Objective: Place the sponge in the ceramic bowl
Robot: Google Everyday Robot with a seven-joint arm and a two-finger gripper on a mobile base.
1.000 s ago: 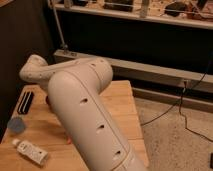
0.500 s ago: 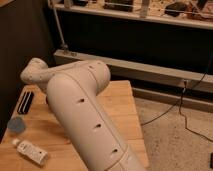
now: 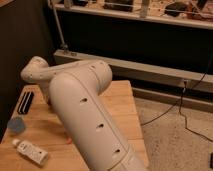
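The large cream robot arm (image 3: 85,110) wears a smooth, matt shell that looks like plastic; the gripper is out of sight behind it. The pale wooden table (image 3: 120,100) looks smooth, with faint grain. The white bottle (image 3: 31,151) seems slightly glossy plastic. The grey speckled floor (image 3: 170,142) looks rough.

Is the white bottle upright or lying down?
Lying down: the white bottle rests lengthwise on the table; the arm hides the gripper.

Your arm (image 3: 85,117) covers most of the tabletop (image 3: 122,107) and hides the claw; a white bottle (image 3: 31,152) lies beside it.
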